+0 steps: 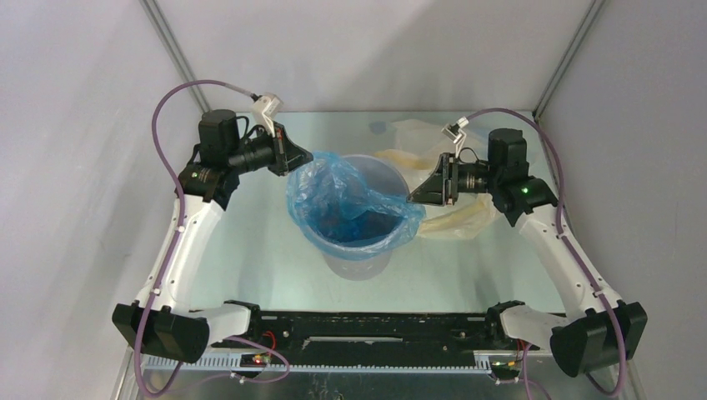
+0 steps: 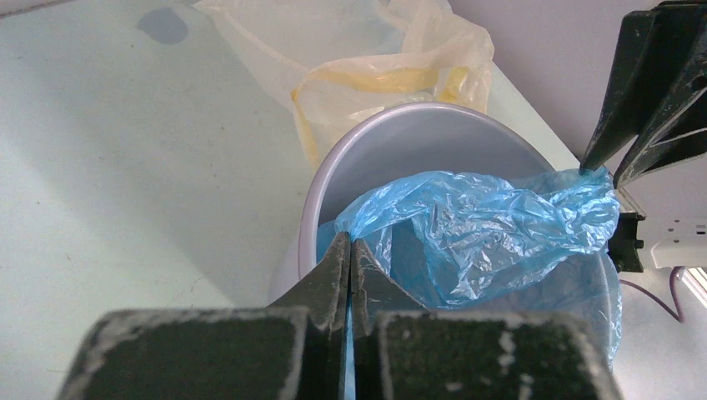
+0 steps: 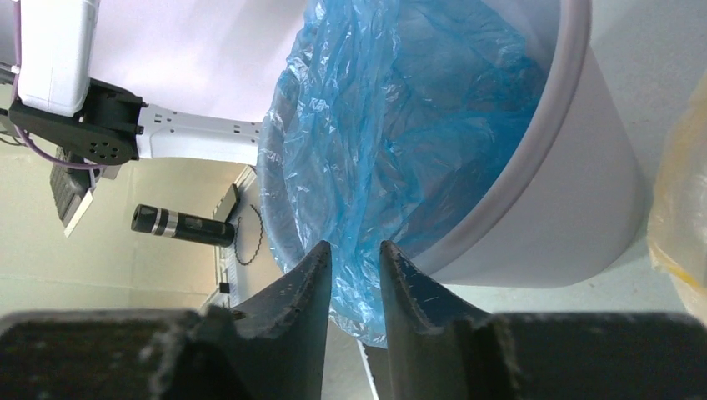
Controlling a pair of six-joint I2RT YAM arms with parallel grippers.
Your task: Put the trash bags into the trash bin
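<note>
The light grey trash bin [image 1: 358,265] stands mid-table. A bright blue trash bag [image 1: 350,200] lies crumpled in its mouth and hangs over the left and near rim. My left gripper [image 1: 307,158] is at the bin's back-left rim. In the left wrist view my left gripper [image 2: 350,242] is shut on a fold of the blue bag [image 2: 483,225]. My right gripper [image 1: 411,197] is at the right rim. In the right wrist view my right gripper [image 3: 354,248] has its jaws a narrow gap apart with blue film [image 3: 392,125] between them. Cream-yellow bags [image 1: 417,137] lie behind and right of the bin.
More cream-yellow film [image 1: 454,221] lies on the table under my right arm, and it shows in the left wrist view [image 2: 375,50] behind the bin [image 2: 400,142]. Grey walls and metal posts enclose the table. A black rail [image 1: 367,329] runs along the near edge.
</note>
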